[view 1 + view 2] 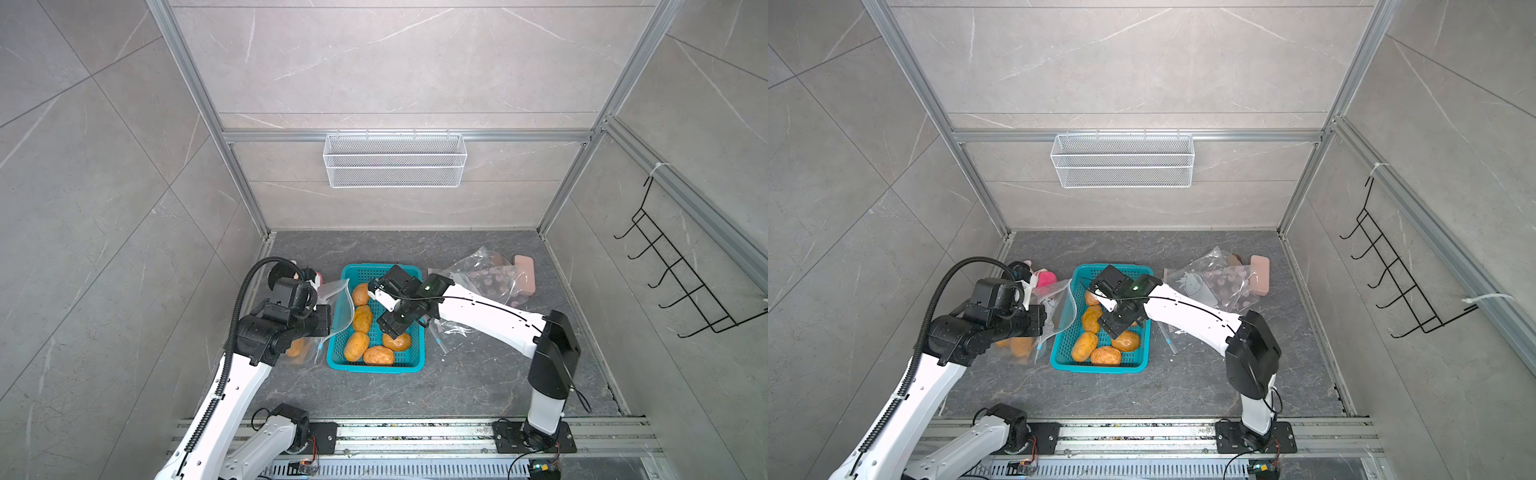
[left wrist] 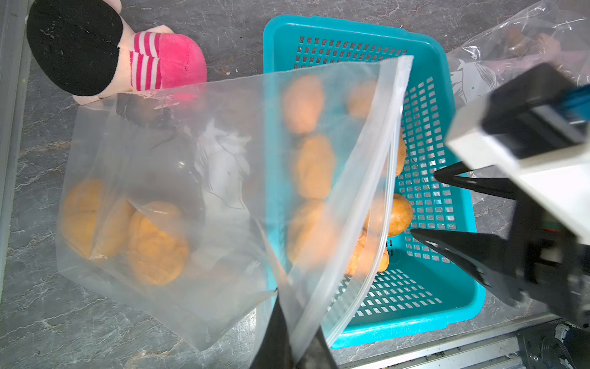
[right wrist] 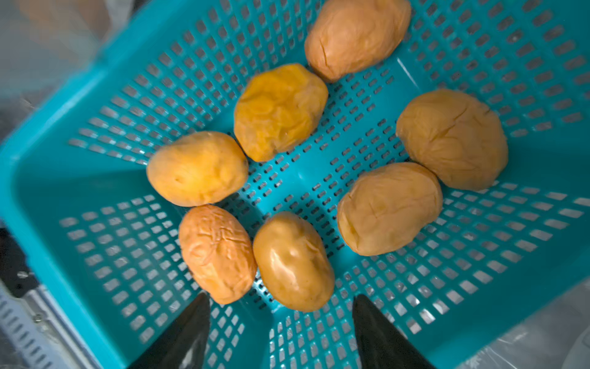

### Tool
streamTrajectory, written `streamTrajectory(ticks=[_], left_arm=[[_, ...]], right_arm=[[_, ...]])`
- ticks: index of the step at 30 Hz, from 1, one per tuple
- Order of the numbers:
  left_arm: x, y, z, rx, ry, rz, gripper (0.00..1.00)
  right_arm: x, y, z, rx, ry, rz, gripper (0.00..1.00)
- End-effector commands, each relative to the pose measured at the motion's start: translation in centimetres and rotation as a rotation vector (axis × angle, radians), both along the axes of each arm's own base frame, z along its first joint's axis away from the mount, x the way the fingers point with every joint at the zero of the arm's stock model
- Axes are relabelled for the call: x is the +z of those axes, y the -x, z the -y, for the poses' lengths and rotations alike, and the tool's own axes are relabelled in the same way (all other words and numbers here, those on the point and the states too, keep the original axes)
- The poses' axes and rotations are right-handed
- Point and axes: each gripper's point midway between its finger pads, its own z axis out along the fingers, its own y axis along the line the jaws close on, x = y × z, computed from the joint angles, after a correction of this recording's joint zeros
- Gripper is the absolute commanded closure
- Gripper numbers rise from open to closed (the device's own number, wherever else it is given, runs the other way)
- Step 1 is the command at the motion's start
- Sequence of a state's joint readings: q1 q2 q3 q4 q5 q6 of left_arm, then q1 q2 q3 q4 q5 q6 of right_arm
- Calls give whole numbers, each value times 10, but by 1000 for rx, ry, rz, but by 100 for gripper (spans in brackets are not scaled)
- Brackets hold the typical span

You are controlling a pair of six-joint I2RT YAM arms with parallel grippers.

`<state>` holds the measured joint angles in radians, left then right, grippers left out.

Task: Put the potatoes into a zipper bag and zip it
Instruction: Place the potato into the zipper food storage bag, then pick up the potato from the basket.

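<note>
Several orange-tan potatoes (image 3: 281, 111) lie in a teal slotted basket (image 3: 48, 191), seen in both top views (image 1: 356, 345) (image 1: 1084, 345). My right gripper (image 3: 281, 296) hangs open just above them, nothing between its fingers; it also shows in the left wrist view (image 2: 426, 204). My left gripper (image 2: 289, 306) is shut on the edge of a clear zipper bag (image 2: 223, 179) by its open mouth, which hangs over the basket's left rim (image 1: 332, 291). Two potatoes (image 2: 156, 242) sit inside the bag on the floor.
A pink plush doll (image 2: 166, 60) lies behind the bag. Another clear bag (image 1: 486, 278) and a pink block (image 1: 524, 274) sit at the back right. A white wire basket (image 1: 395, 160) hangs on the back wall, a black hook rack (image 1: 681, 282) on the right wall.
</note>
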<state>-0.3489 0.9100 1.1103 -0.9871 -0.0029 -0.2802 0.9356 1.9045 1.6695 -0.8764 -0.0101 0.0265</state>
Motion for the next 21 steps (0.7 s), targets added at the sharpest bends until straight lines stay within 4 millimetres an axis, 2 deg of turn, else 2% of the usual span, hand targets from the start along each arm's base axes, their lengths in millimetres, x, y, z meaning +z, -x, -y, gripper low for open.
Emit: streamTrajectory(ticks=[1,8,21], left_arm=[[6,-2,-4,15,-9,38,100],[6,-1,-4,16,-8,37,100],[5,0,-5,9,-15,36,100]], right_arm=[[-14,8,16,75,140,-22,29],[-39,5,23,113,249,-50,29],[-63,-10,23,100,350,-41,29]])
